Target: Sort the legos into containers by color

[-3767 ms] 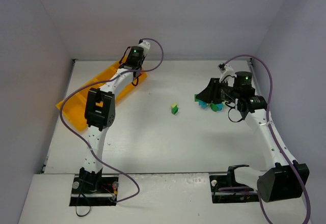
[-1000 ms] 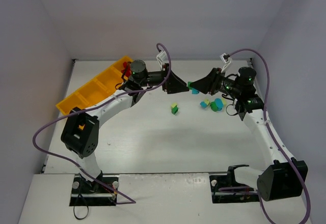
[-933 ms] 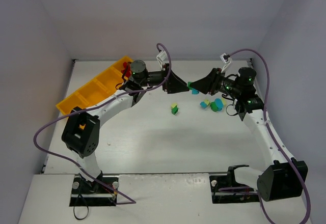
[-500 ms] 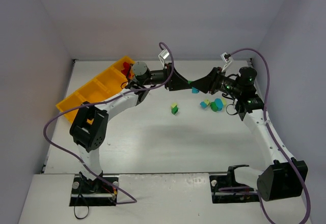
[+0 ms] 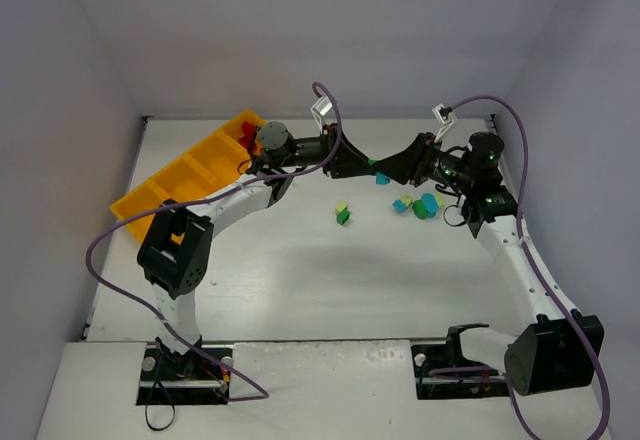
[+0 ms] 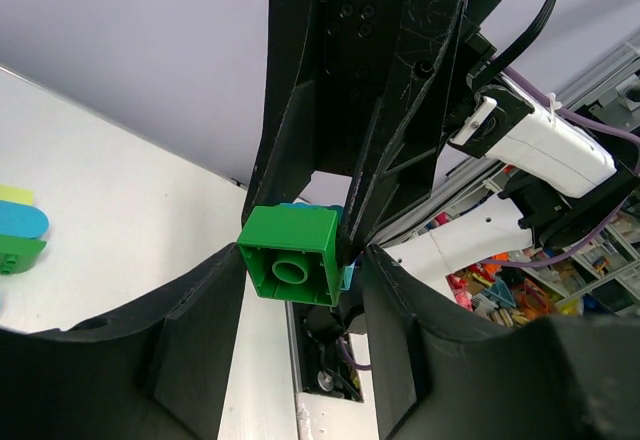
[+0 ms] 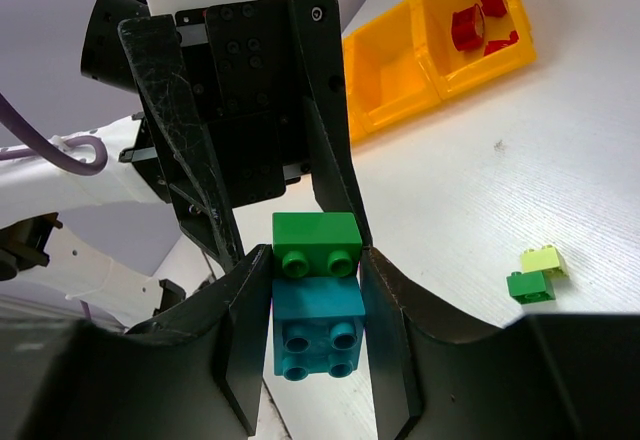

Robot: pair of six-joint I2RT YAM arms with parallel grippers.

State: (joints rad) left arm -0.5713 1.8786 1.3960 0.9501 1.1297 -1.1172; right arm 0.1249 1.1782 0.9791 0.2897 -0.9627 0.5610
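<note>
Looks like a mid-air split job: pulling the green brick (image 7: 317,235) off the light-blue brick (image 7: 317,325), the two stuck together as a little stack, held up above the table (image 5: 300,280) near top centre of the overhead view.

Best way to do it well, going by the pictures:
- Get the left gripper (image 6: 300,272) seated squarely on the green one only, flat on its two sides, without pinching the blue underneath.
- Then pull straight off along the studs, or peel with a slight twist, while holding the other side dead steady.
- Go gently, to avoid flinging either brick on the pop.
- After that, take the green over to the yellow-orange tray (image 5: 175,185) at the left of the overhead view, into any compartment except the top-end one with the red legos (image 7: 480,15).

Right gripper (image 7: 315,252): clamped tight on the light-blue brick, pads down both its sides and reaching up to the bottom edge of the green one.

Left gripper: partway closed, fingers (image 6: 200,320) hugging either side of the green brick. Can't tell from here about an actual bite versus just sitting close. Nothing else in either one.

Also out on the table: a green and yellow-green pair (image 5: 342,212) mid-frame, plus a small cluster (image 5: 420,203) of blue, green and yellowish bricks to the right of it.
</note>
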